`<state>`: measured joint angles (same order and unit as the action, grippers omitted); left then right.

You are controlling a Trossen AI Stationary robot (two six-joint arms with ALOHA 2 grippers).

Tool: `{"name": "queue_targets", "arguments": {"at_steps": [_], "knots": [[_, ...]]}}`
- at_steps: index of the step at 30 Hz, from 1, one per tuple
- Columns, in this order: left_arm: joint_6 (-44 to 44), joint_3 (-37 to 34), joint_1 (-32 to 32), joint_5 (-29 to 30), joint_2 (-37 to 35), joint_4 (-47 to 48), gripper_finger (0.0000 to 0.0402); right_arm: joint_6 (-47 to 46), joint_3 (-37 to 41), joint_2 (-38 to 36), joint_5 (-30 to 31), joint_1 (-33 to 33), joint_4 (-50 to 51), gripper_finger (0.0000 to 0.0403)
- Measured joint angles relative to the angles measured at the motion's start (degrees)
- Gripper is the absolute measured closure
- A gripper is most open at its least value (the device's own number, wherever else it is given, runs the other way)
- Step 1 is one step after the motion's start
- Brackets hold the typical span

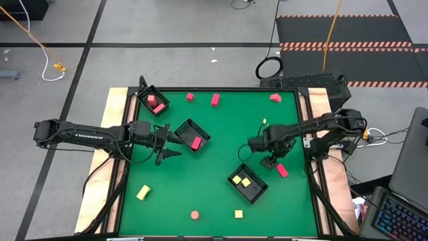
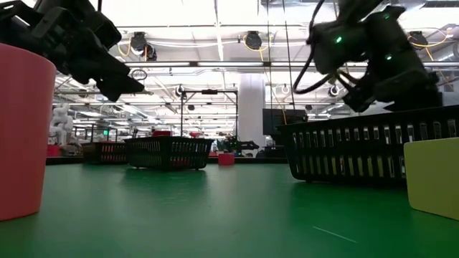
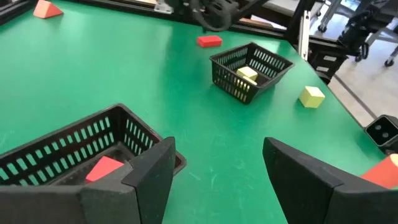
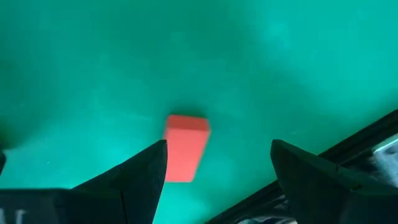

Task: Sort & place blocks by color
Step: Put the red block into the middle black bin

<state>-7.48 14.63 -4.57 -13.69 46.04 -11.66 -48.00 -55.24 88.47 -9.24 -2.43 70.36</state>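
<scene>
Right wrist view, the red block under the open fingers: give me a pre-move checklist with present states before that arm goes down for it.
1. Right tool open: ok, both fingers spread, nothing between them.
2. Red block centred in the gap: not ok, it lies near one finger.
3. Block clear of other things: ok, it lies alone on the green mat in the high view.
4. Tray with yellow blocks out of the descent path: ok, beside the arm, apart from the block.
5. Left tool out of the way: ok, open, by the centre tray.
6. Height above the block: cannot tell.
</scene>
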Motion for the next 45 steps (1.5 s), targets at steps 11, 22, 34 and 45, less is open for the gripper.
{"name": "queue_targets", "arguments": {"at_steps": [11,22,34,45], "knots": [[-3.2,0.0,4.9,5.4,0.0,-0.1,0.0158,-15.7,1.2,0.0,-1.5,-11.1,-4.6,0.0143],[-3.2,0.0,8.2,8.5,0.0,-0.1,0.0158,-18.6,8.8,0.0,-3.1,-12.7,-14.2,0.0178],[-2.6,0.0,8.5,9.5,0.0,-0.1,0.0158,-15.0,11.2,-3.1,-2.7,-12.6,-17.1,0.0283],[-2.3,0.0,8.4,11.0,0.0,-0.5,0.0158,-18.8,10.8,-18.1,4.3,-11.7,-13.6,0.0283]]}}
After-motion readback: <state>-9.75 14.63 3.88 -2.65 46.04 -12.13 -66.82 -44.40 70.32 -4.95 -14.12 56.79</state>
